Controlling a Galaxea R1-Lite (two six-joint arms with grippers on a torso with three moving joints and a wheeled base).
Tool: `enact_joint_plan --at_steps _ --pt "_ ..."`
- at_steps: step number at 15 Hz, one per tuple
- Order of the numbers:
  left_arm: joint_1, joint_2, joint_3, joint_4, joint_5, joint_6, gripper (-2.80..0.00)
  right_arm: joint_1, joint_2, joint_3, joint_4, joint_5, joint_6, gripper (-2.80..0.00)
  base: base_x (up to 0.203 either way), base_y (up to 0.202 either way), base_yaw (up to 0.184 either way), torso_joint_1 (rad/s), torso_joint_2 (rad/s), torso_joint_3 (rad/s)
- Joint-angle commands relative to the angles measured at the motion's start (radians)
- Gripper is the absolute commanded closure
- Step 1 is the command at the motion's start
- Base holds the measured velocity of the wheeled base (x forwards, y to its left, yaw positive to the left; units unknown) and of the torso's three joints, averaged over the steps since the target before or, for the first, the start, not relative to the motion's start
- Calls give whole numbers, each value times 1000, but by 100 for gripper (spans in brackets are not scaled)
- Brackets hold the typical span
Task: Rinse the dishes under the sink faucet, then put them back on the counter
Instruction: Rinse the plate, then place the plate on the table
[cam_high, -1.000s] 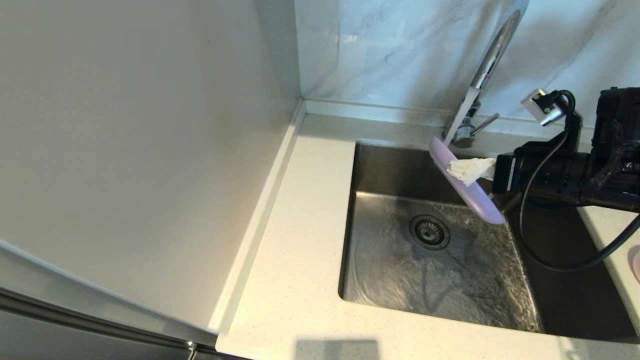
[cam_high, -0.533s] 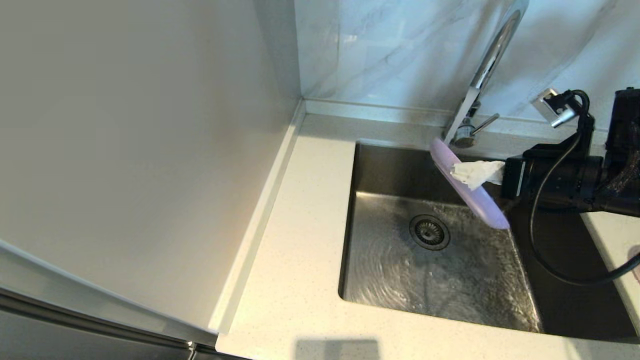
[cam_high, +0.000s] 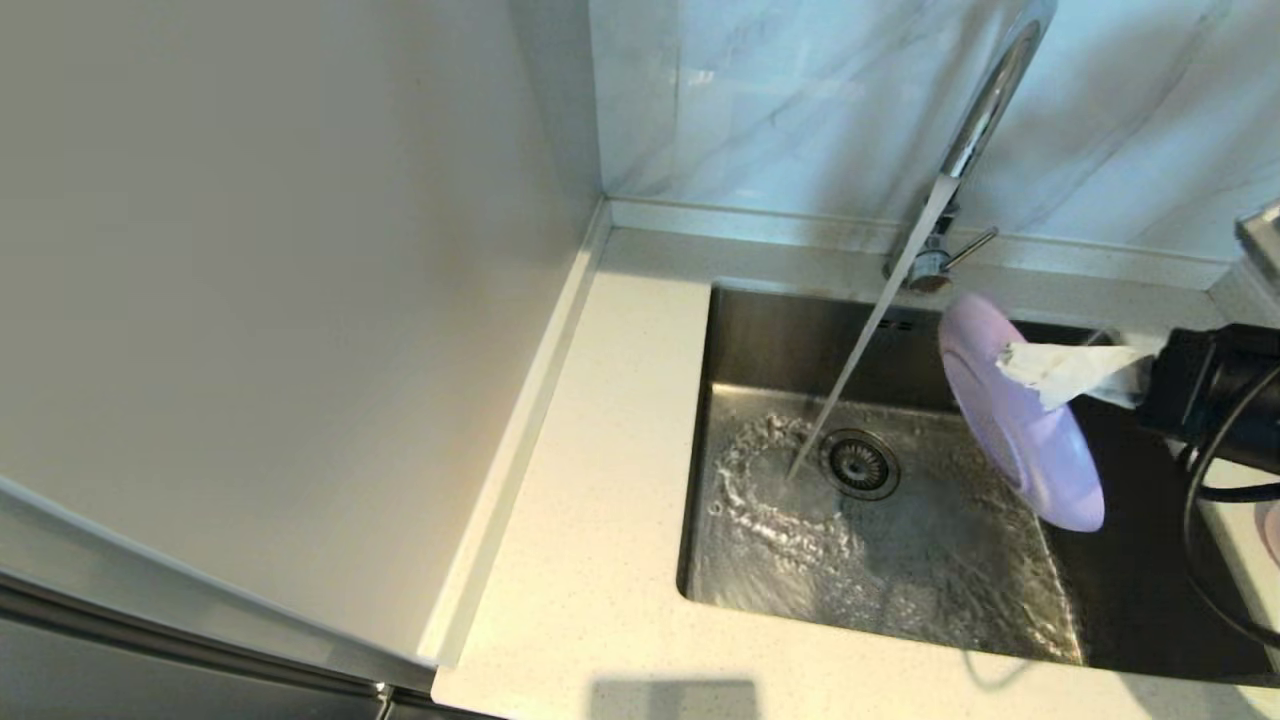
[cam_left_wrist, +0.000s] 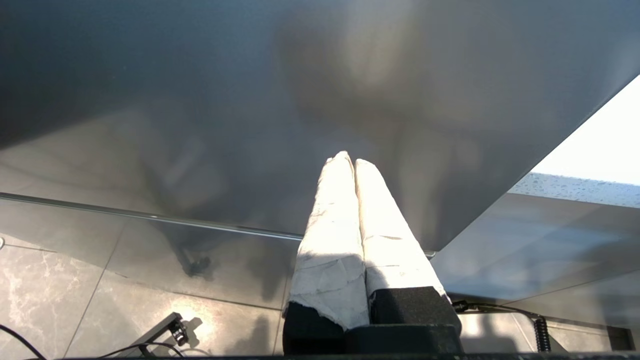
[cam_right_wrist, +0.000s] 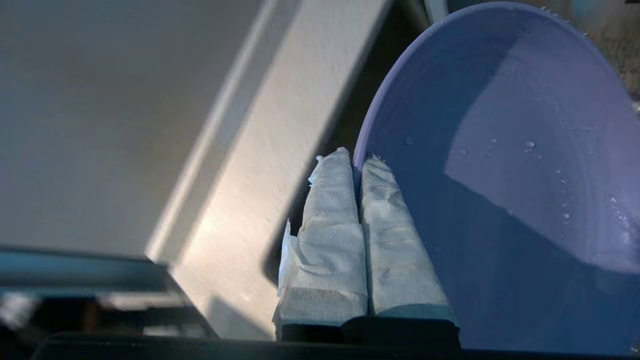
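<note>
The lavender plate (cam_high: 1025, 430) hangs tilted on edge over the right side of the sink (cam_high: 880, 540), clear of the water stream. My right gripper (cam_high: 1015, 362), fingers wrapped in white paper, is shut on the plate's rim (cam_right_wrist: 356, 159); water drops dot the plate's face (cam_right_wrist: 505, 150). The chrome faucet (cam_high: 985, 110) runs, and its stream lands just left of the drain strainer (cam_high: 860, 463). A sliver of the pink bowl (cam_high: 1272, 530) shows on the counter (cam_high: 600, 480) at the right edge. My left gripper (cam_left_wrist: 347, 159) is shut and empty, parked above counter height, out of the head view.
A plain white wall panel (cam_high: 280, 280) closes off the left side of the counter. The marble wall (cam_high: 800, 100) stands behind the faucet. My right arm's black cable (cam_high: 1200, 520) hangs over the sink's right rim.
My right gripper has pulled the plate to the right, out of the water stream, and turned its face more toward the head camera. The stream now falls straight into the sink.
</note>
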Motion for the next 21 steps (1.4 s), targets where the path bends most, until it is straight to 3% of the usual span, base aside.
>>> enact_joint_plan --at_steps 1,3,5,10,13,15,16,19,21 --pt "0 0 0 0 0 0 0 -19 -111 17 -33 2 165 0 0 0 0 0 0 0" --pt "0 0 0 0 0 0 0 -28 -156 -5 -37 -6 262 0 0 0 0 0 0 0" --pt "0 0 0 0 0 0 0 -32 -171 0 -36 -34 269 0 0 0 0 0 0 0" --pt "0 0 0 0 0 0 0 -32 -133 181 -39 -34 271 0 0 0 0 0 0 0" --pt "0 0 0 0 0 0 0 -35 -151 50 -18 -42 256 0 0 0 0 0 0 0" --pt "0 0 0 0 0 0 0 -58 -151 -53 165 -72 156 0 0 0 0 0 0 0" --pt "0 0 0 0 0 0 0 -61 -140 -79 229 -135 96 0 0 0 0 0 0 0" --pt "0 0 0 0 0 0 0 -64 -23 -131 275 -369 7 0 0 0 0 0 0 0" --pt "0 0 0 0 0 0 0 -67 28 -167 274 -409 -97 0 0 0 0 0 0 0"
